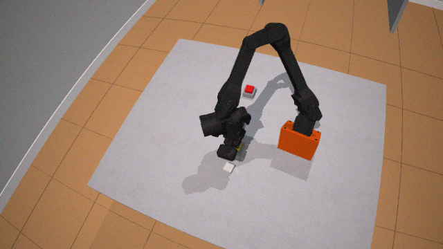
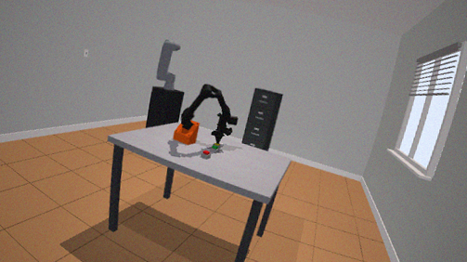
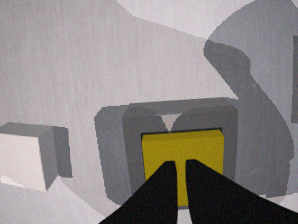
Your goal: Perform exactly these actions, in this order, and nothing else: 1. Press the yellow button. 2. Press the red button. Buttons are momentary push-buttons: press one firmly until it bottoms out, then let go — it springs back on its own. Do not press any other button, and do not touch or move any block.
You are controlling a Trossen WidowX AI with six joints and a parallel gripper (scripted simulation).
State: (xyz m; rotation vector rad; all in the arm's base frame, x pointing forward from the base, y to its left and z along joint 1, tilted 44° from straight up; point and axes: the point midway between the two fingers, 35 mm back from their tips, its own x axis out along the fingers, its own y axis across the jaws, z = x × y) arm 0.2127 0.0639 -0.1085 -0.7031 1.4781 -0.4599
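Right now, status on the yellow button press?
Gripper shut, empty, tips over yellow button. Red button untouched. White block close beside, not touched.
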